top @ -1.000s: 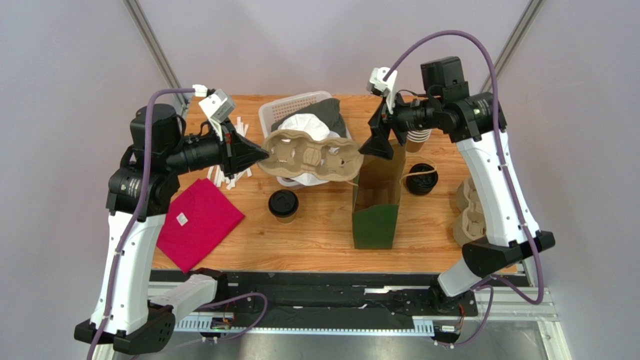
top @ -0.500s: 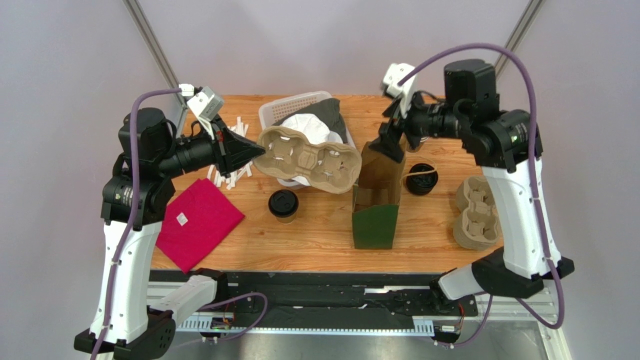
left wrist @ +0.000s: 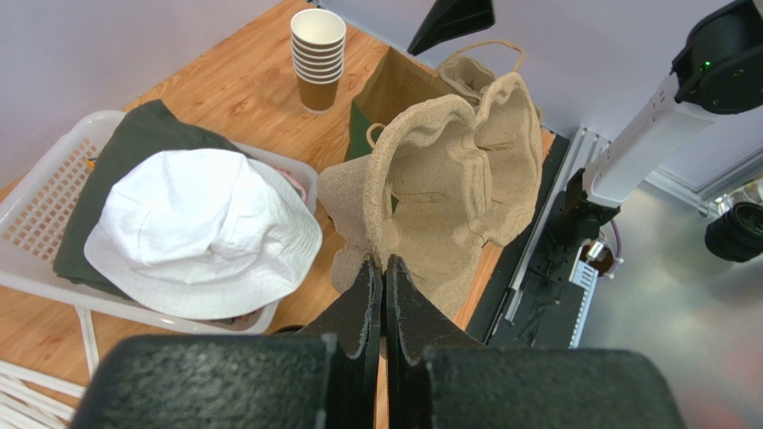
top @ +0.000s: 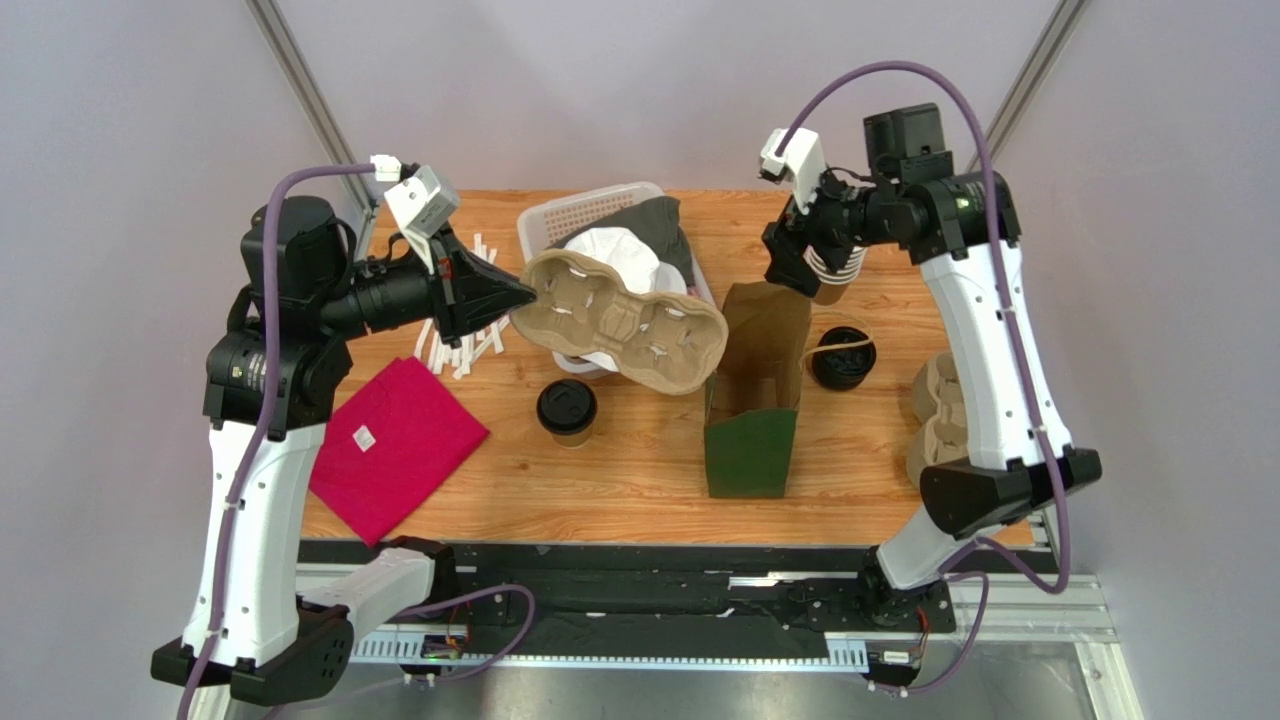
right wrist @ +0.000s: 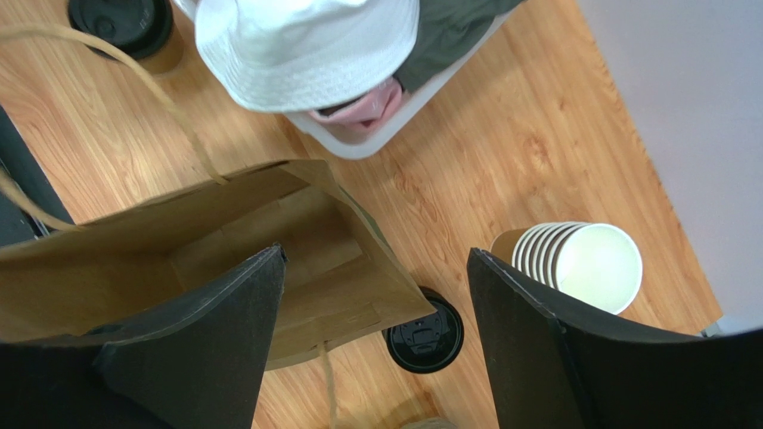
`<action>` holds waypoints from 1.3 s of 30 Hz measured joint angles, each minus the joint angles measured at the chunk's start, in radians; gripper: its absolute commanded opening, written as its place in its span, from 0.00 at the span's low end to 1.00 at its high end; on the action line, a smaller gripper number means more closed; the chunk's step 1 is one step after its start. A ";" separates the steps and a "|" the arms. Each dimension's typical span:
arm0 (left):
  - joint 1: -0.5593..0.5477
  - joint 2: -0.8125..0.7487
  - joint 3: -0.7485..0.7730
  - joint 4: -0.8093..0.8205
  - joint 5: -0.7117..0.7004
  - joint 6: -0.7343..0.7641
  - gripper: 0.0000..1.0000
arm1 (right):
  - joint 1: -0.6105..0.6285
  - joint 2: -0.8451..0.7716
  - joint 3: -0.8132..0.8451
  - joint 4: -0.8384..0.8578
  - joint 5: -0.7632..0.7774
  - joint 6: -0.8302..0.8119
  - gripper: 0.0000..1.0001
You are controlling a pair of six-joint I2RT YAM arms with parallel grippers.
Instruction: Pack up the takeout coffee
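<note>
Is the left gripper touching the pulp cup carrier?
Touching. The left wrist view shows the left gripper shut on the edge of the pulp cup carrier.

Basket (top: 550, 225), hat (top: 619, 252) in it, at the desk's (top: 631, 480) far edge; carrier (top: 624, 320) over its front; coffee (top: 567, 408) left of the bag (top: 756, 398); lids (top: 843, 360), perhaps stacked, right; cloth (top: 394, 443) near-left corner.

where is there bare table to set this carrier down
Widest bare wood: the near strip between the cloth and the bag, in front of the coffee. Another patch lies between the bag and the carrier stack, nearer than the lids. Crowded: the far side around the basket, sticks and cups.
</note>
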 measured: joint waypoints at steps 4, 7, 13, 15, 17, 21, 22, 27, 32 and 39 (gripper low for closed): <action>0.000 0.009 0.008 -0.019 0.013 0.029 0.00 | 0.000 0.066 -0.019 -0.008 0.027 -0.063 0.79; 0.000 0.009 0.008 -0.022 0.024 0.044 0.00 | 0.000 0.106 -0.024 -0.013 0.046 -0.106 0.77; 0.000 0.013 0.010 -0.033 0.032 0.067 0.00 | 0.000 0.147 -0.040 -0.021 0.073 -0.180 0.72; 0.000 0.021 0.016 -0.048 0.030 0.077 0.00 | 0.000 0.157 -0.048 -0.020 0.078 -0.196 0.67; 0.000 0.032 0.029 -0.061 0.024 0.090 0.00 | 0.002 0.164 -0.064 -0.020 0.086 -0.213 0.54; 0.000 0.071 0.095 -0.095 -0.005 0.129 0.00 | 0.013 0.165 -0.099 -0.022 0.106 -0.239 0.15; 0.000 0.086 0.128 -0.107 -0.013 0.144 0.00 | 0.018 0.165 -0.101 -0.023 0.111 -0.239 0.07; -0.076 0.131 0.267 -0.136 -0.097 0.224 0.00 | 0.055 0.165 -0.073 -0.027 0.127 -0.201 0.00; -0.417 0.121 0.286 -0.158 -0.327 0.385 0.00 | 0.142 0.124 -0.062 -0.021 0.158 -0.132 0.00; -0.646 0.127 0.322 -0.172 -0.637 0.560 0.00 | 0.238 -0.016 -0.127 -0.019 0.230 -0.058 0.00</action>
